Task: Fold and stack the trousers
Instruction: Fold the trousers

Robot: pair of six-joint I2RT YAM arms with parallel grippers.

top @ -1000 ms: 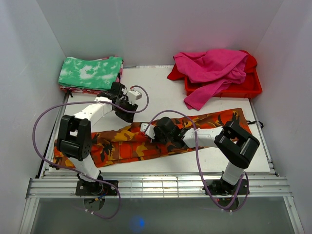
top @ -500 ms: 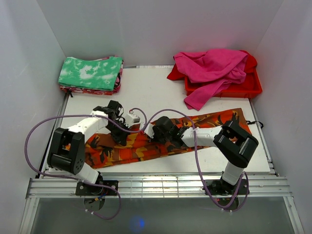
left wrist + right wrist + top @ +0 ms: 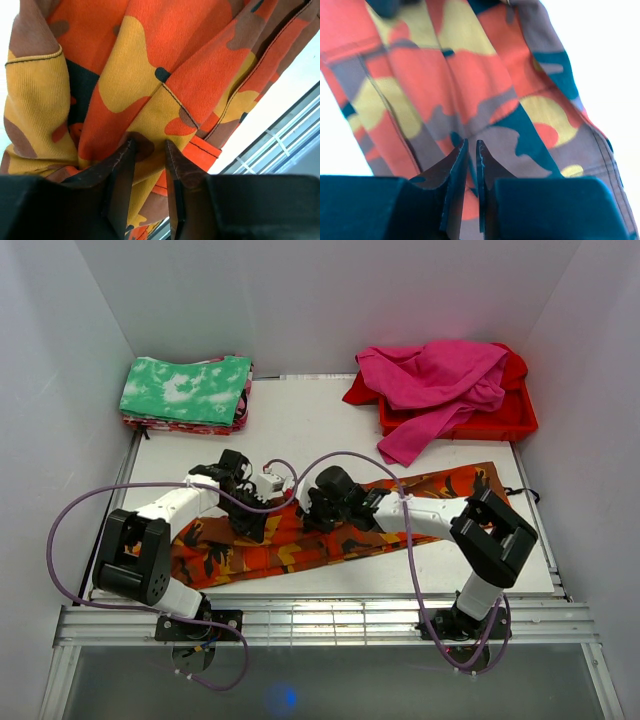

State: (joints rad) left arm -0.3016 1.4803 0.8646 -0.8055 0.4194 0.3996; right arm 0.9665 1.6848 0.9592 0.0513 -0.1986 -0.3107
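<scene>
Starting wide: the white table (image 3: 330, 430) is carrying the whole scene. The trousers (image 3: 300, 545) are lying across its near half in one long camouflage band, running from about 8 o'clock up toward 3 o'clock, not yet folded short. A green-and-white folded stack (image 3: 185, 390) is sitting at 11 o'clock. A red tray (image 3: 500, 425) under a magenta garment (image 3: 430, 380) is sitting at 1 o'clock.

Both arms are reaching into the middle of the band. The left gripper (image 3: 252, 530) is pressing down on the cloth, with the right gripper (image 3: 312, 515) just beside it at 3 o'clock.

This cloth is looking soft, light and limp. It is going to sag and crease wherever it is lifted, so hems, the waistband or a stitched seam are looking like the surest holds.

The overhead view is giving the layout but is hiding the jaws. In the left wrist view, the left gripper (image 3: 149, 145) is standing with its jaws parted, tips resting on rumpled layers, and a black-stitched seam is showing. In the right wrist view, the right gripper (image 3: 471, 145) is showing only a sliver of gap. I cannot tell whether it is pinching a fold.
</scene>
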